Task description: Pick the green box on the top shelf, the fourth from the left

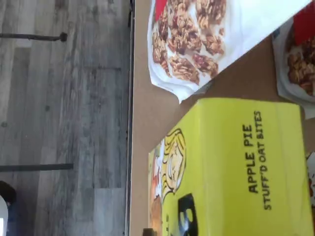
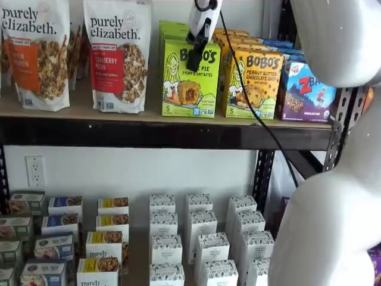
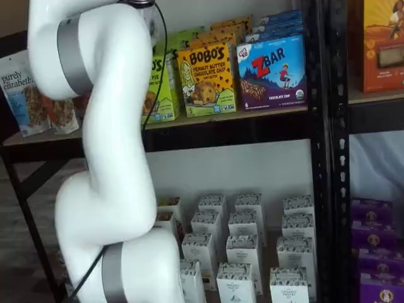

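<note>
The green box (image 2: 190,89) is a lime carton with black Bobo's lettering, standing upright at the front of the top shelf (image 2: 89,110). More green cartons are lined up behind it. My gripper (image 2: 194,62) comes down from above, its white body over the box's top edge and a black finger lying across the upper front face. Only that finger shows, side-on, so no gap can be read. In the wrist view the green box (image 1: 236,167) fills the lower right of the frame close up, with "APPLE PIE" legible. My arm hides most of the green box (image 3: 163,88) in a shelf view.
A yellow-orange Bobo's box (image 2: 256,83) and a blue ZBar box (image 2: 306,92) stand right of the green one. Granola bags (image 2: 119,53) stand to its left. White cartons (image 2: 202,238) fill the lower shelf. My white arm (image 2: 333,208) blocks the right foreground.
</note>
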You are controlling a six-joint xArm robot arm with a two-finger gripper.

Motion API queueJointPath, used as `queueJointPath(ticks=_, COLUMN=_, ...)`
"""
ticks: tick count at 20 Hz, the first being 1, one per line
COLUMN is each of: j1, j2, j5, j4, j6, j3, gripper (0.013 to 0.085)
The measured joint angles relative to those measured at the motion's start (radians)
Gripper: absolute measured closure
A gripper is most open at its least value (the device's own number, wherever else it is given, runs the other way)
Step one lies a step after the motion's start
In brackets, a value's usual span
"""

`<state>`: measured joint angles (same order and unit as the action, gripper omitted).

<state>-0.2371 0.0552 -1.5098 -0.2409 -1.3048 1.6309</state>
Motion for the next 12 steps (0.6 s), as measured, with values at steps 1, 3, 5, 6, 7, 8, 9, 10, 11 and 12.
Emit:
queueJointPath(ticks=1, j1=0.0, j2=0.002, j5=0.004, j4=-0.001, j6=0.0, j3=-0.003, gripper=0.033)
queueJointPath(ticks=3, j1=0.0, j2=0.004, j5=0.005, j4=-0.003, j6=0.0, j3=-0.004, gripper=0.037)
queueJointPath(ticks=5, j1=0.0, j2=0.003, j5=-0.001, j4=-0.004, j6=0.001, j3=0.0, gripper=0.041)
queueJointPath(ticks=6, j1=-0.001, j2=0.001, j5=-0.005, j4=-0.003, j6=0.002, j3=0.004, gripper=0.041)
queueJointPath(ticks=7, j1=-0.002, j2=0.0, j5=-0.006, j4=-0.002, j6=0.003, j3=0.005, gripper=0.041)
queueJointPath(ticks=8, j1=-0.002, j2=0.002, j5=-0.003, j4=-0.002, j6=0.003, j3=0.003, gripper=0.045)
queueJointPath(ticks=9, j1=-0.003, j2=0.004, j5=0.001, j4=-0.004, j6=0.004, j3=0.0, gripper=0.045)
queueJointPath(ticks=10, j1=-0.004, j2=0.005, j5=0.003, j4=-0.005, j6=0.005, j3=-0.001, gripper=0.049)
queueJointPath(ticks=11, j1=-0.005, j2=0.006, j5=0.004, j4=-0.005, j6=0.006, j3=-0.001, gripper=0.049)
queueJointPath(ticks=12, j1=-0.005, j2=0.006, j5=0.002, j4=-0.004, j6=0.007, j3=0.0, gripper=0.053)
